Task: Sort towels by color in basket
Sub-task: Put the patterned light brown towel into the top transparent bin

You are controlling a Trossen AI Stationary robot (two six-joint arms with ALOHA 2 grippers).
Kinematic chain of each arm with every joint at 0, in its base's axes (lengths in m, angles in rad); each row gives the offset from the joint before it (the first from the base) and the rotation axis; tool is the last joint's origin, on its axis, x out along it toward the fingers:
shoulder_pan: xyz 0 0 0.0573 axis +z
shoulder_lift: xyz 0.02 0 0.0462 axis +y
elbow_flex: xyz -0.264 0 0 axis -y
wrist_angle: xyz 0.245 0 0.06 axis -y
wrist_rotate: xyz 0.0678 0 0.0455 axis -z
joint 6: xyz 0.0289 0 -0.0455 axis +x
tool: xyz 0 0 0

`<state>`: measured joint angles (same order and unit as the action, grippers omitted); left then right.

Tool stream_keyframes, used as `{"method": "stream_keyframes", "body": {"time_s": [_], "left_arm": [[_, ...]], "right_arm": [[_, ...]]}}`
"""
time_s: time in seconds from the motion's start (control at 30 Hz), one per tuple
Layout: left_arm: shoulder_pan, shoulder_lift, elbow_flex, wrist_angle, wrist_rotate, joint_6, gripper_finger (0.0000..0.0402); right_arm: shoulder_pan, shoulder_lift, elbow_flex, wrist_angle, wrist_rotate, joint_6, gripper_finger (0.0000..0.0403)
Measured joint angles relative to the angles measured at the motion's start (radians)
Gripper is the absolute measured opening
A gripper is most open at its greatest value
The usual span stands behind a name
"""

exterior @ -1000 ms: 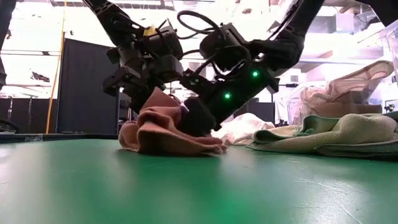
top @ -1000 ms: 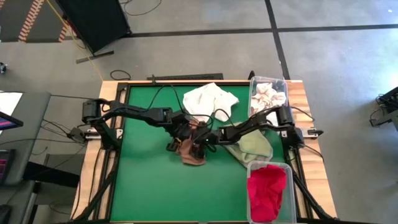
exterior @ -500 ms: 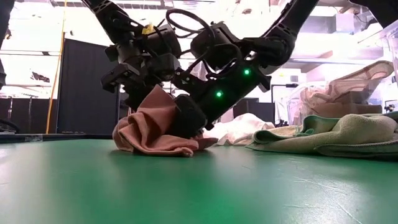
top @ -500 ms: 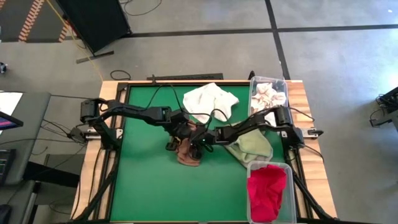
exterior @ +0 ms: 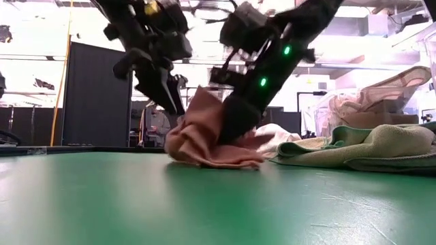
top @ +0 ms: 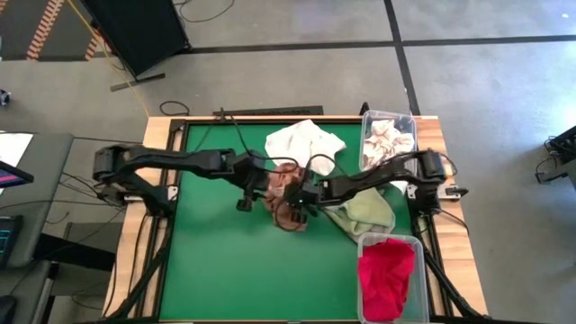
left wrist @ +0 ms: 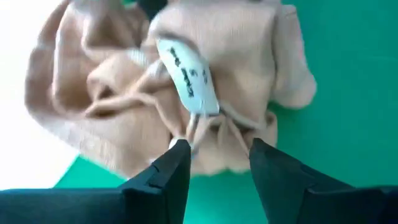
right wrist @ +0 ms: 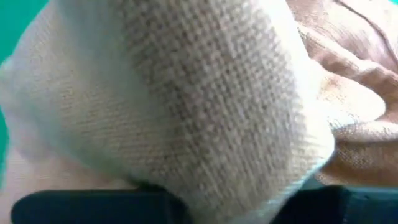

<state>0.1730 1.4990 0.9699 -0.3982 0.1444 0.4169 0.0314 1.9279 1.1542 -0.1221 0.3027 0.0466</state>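
A tan towel point(exterior: 204, 139) lies bunched near the table's middle, its lower folds on the green mat point(exterior: 204, 204); in the high view the tan towel point(top: 284, 183) sits between the two arms. My right gripper point(exterior: 233, 129), on the arm with green lights, is shut on the towel's right side. My left gripper point(left wrist: 217, 155) stands open just above the towel's left side, with nothing between its fingers. A white towel point(top: 304, 144) and a pale green towel point(top: 364, 213) lie spread on the mat. My right gripper pinches a bunched fold point(exterior: 221, 119) on the tan towel's right side, coming at it slanting down from the table's right. Cloth point(right wrist: 186, 106) fills its wrist view and hides the fingertips. The towel is drawn up into a peak, and its lower part point(exterior: 218, 160) rests on the mat.
A clear bin point(top: 388, 115) with white-and-red cloths stands at the far right, and another bin point(top: 387, 239) with red cloths at the near right. The mat's left half is bare green. A person shows in the room beyond the table.
My left gripper has opened, let go of the tan towel and risen. My right gripper has shut on the towel and risen, tipping less steeply. The towel has been drawn up and has slid toward the table's right and far side, its lower folds staying on the mat.
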Motion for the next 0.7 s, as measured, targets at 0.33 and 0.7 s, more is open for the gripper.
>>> {"method": "stream_keyframes", "body": {"time_s": [0.33,0.7], "left_arm": [[0.000,-0.196,0.000,-0.121,-0.097,-0.042,0.0175],[0.001,-0.132,-0.010,-0.125,-0.098,-0.070,0.0175]], "right_arm": [[0.076,-0.275,0.001,-0.265,0.208,0.040,0.0115],[0.095,-0.569,0.002,-0.741,0.503,0.292,0.0115]]}}
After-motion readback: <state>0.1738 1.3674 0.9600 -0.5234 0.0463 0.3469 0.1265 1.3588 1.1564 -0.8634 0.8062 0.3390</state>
